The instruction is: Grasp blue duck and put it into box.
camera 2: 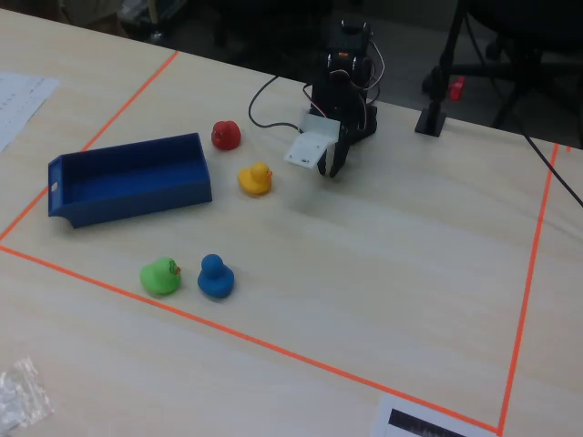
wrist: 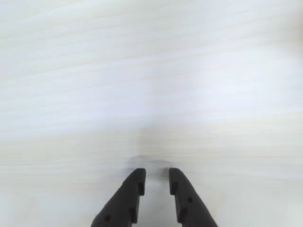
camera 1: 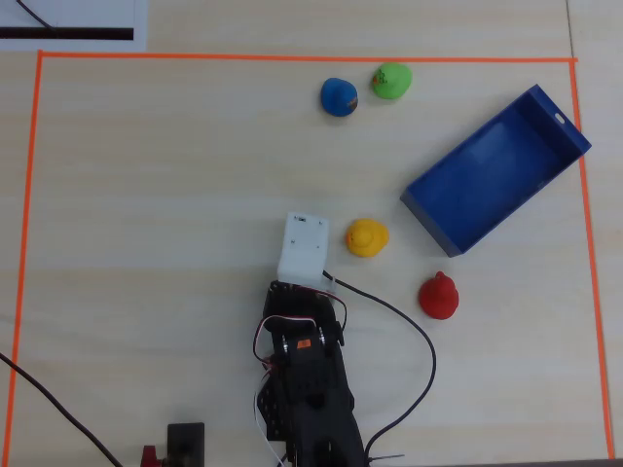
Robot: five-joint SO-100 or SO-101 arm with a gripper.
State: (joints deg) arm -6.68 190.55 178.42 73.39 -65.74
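Right now my hand [wrist: 156, 176] hangs just above the bare bench [wrist: 151, 71], holding nothing; in the wrist view its two dark fingers [wrist: 133, 187] stand a narrow gap apart over pale wood, and only a faint shadow lies under them. From that blurred view I would say the hand is shut rather than open, though the fingertips look slightly parted.

Seen from overhead, my arm [camera 1: 307, 389] reaches up from the near edge of the bench, and its white block [camera 1: 304, 247] sits just left of the yellow duck [camera 1: 366, 236]. The red duck [camera 1: 439, 296] lies nearer and to the right of the yellow one.

The blue duck [camera 1: 339, 96] rests on the bench at the far side of the orange-taped area [camera 1: 292, 57], close to the far tape line and well apart from my hand. The green duck [camera 1: 391, 80] stands just beside it on the right; in the fixed view the two ducks look nearly touching, blue duck [camera 2: 215, 276] to the right of green [camera 2: 160, 276].

The box [camera 1: 492, 173] lies at the right of the overhead view, set at a slant, open side up, with a small white mark on its far end wall. Nothing lies inside it.
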